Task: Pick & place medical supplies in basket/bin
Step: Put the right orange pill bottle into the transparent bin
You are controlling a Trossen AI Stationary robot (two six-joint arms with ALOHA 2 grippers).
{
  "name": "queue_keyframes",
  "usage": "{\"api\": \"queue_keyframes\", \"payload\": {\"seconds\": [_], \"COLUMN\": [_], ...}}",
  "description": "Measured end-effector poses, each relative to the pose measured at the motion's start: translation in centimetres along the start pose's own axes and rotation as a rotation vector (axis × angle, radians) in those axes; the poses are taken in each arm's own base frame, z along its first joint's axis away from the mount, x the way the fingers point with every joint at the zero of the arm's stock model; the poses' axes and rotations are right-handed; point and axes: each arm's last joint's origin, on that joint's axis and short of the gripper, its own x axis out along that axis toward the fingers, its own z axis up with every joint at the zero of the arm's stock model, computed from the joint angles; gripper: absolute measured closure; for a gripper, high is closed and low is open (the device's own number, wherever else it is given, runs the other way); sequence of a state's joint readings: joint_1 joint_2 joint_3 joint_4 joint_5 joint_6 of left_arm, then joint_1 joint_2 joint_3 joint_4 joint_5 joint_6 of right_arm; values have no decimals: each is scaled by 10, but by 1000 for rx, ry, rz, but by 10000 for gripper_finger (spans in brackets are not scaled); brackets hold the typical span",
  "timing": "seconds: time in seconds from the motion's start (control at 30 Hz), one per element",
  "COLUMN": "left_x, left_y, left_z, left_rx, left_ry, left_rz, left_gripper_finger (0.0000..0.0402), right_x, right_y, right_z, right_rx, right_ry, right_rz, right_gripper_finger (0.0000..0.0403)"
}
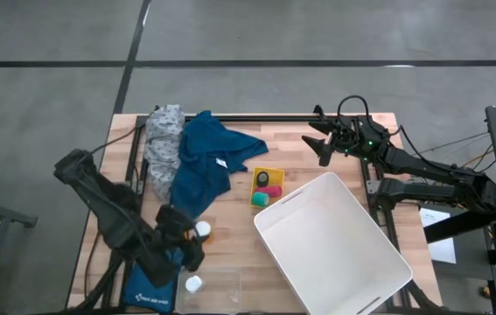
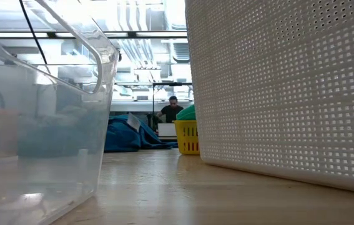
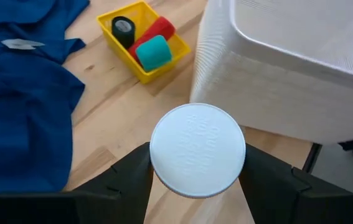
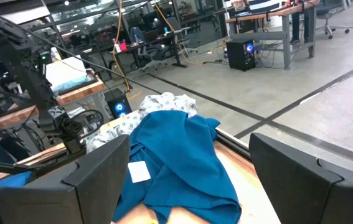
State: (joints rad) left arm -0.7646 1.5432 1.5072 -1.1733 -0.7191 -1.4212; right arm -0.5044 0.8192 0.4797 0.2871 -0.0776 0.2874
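My left gripper [image 1: 193, 236] [image 3: 196, 167] is near the table's near-left part, shut on a white-capped bottle [image 1: 201, 229]. A small yellow basket [image 1: 267, 185] [image 3: 144, 45] holds a dark, a pink and a teal bandage roll. The blue garment [image 1: 202, 162] [image 4: 179, 158] lies spread on the table, its far-left edge against the grey dotted cloth [image 1: 164, 138]. Another white-capped bottle [image 1: 193, 283] sits by the near edge. My right gripper [image 1: 322, 140] [image 4: 188, 186] is open above the far-right part of the table, touching nothing. My left gripper pinches the bottle between its two fingers [image 3: 132, 177], one on each side just below the round white cap [image 3: 197, 149]. The cap faces the wrist camera and hides the bottle's body and the place of contact. The fingers slant down from the near-left.
A large white perforated bin [image 1: 331, 245] [image 2: 276, 94] stands tilted on the near-right part. A clear plastic bin [image 2: 39, 125] [image 1: 217, 289] is at the near edge, with a blue printed pouch [image 1: 150, 290] left of it. A person [image 2: 173, 110] is in the room behind.
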Motion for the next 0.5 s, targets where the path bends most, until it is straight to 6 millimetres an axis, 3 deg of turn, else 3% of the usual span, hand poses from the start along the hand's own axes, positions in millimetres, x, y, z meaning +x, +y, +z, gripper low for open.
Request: {"api": "queue_keyframes", "payload": {"seconds": [0.5], "left_x": [-22], "left_y": [-36], "left_z": [-47], "left_rx": [108], "left_ry": [-14], "left_rz": [-94], "left_gripper_finger": [187], "right_x": [0], "right_y": [0], "right_z": [0], "right_rx": [0], "right_ry": [0], "right_rz": [0], "right_gripper_finger": [78]}}
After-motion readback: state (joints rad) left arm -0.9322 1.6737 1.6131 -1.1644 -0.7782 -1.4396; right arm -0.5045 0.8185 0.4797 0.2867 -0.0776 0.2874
